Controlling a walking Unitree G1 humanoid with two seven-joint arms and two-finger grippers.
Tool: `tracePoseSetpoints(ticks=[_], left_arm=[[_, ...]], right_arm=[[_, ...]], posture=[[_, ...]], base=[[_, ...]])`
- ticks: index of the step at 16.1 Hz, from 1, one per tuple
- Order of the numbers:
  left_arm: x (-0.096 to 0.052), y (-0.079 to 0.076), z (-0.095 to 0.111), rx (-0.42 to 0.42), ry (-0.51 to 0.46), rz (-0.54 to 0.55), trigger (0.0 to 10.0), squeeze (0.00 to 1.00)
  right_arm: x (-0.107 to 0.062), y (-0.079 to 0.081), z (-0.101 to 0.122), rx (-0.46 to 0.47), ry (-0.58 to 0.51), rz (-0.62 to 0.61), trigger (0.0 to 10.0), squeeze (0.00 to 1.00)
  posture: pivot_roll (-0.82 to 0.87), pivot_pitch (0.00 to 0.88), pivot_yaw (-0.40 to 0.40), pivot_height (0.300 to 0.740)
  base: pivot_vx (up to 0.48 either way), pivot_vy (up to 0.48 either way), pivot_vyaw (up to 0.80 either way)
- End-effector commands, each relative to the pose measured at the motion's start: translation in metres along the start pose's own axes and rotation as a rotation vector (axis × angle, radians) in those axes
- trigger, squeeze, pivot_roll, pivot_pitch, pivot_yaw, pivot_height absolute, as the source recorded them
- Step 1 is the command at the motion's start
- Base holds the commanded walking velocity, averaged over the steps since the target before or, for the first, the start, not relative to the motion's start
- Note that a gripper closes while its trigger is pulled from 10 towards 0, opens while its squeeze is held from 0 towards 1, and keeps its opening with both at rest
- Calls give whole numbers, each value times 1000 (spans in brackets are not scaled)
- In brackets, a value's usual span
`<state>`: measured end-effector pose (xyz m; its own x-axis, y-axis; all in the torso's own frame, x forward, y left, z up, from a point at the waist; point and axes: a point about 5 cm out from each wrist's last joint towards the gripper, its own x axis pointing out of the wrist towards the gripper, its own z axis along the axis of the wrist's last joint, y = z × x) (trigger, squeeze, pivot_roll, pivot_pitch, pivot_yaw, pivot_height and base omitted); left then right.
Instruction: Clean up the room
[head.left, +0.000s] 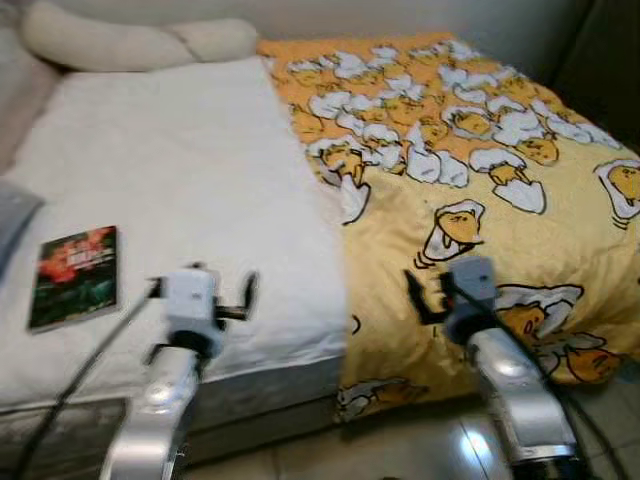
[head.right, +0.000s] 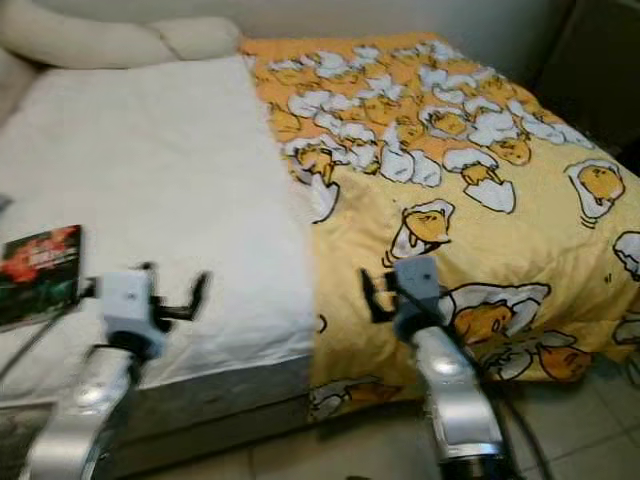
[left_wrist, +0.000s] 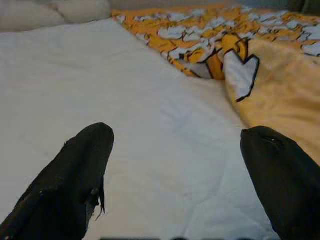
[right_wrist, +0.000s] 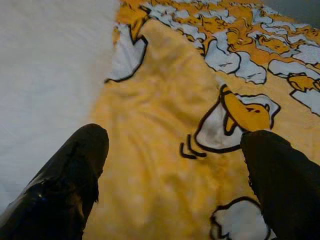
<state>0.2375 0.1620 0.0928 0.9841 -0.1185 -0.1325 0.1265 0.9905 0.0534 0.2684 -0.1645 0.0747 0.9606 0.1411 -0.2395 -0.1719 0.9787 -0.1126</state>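
A bed (head.left: 180, 170) with a white sheet takes up most of the scene, and a yellow blanket (head.left: 480, 190) printed with cartoon egg figures covers its right half. The blanket's left edge runs from the far end down the middle of the mattress, with one corner folded over near the centre, and its near edge hangs over the foot of the bed toward the tiled floor (head.left: 400, 450). Two pale pillows (head.left: 130, 40) lie at the far left, against the wall.

A book (head.left: 75, 275) with a dark cover and a red flower picture lies flat on the white sheet at the near left, well apart from the blanket.

The left gripper (head.left: 245, 295) is held over the near edge of the white sheet, to the right of the book and not touching it. Its wrist view shows both black fingers (left_wrist: 75, 180) spread wide with bare sheet between them, holding nothing.

The right gripper (head.left: 415, 290) hovers over the near part of the yellow blanket, just right of the blanket's left edge. Its fingers (right_wrist: 70, 175) are also spread wide, with only the printed fabric seen between them and nothing grasped
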Motion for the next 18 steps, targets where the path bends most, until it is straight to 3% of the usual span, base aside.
tracePoseSetpoints(ticks=[1,4,5,6,8,10,17,18], left_arm=[[-4,12,-4,22,16,46,10000,392],[-5,11,-4,21,17,46,10000,396],[-5,11,-4,24,18,41,10000,392],[-5,11,-4,26,18,39,10000,396],[-5,12,-4,39,22,32,10000,388],[-6,12,-5,53,28,2,10000,373],[-8,1,-7,162,82,-229,10000,376],[-8,-1,-8,182,98,-282,10000,376]], right_arm=[[3,10,7,-7,-16,40,10000,0],[3,10,4,-13,14,44,10000,0],[3,12,5,-86,14,68,10000,0],[2,13,5,-91,11,78,10000,0],[3,13,1,-22,36,44,10000,0],[4,15,-1,-37,50,48,10000,0],[8,10,-14,-21,137,-21,10000,0],[11,11,-17,-8,161,-3,10000,1000]], posture=[[15,0,-18,740],[20,0,-19,740],[20,0,-16,740],[19,0,-14,740],[23,0,-7,740],[23,0,6,740],[58,0,-3,740],[56,0,3,740]], base=[[356,0,0],[359,0,0],[352,0,644],[356,0,800],[349,0,400],[0,0,0],[0,0,0],[0,0,0]])
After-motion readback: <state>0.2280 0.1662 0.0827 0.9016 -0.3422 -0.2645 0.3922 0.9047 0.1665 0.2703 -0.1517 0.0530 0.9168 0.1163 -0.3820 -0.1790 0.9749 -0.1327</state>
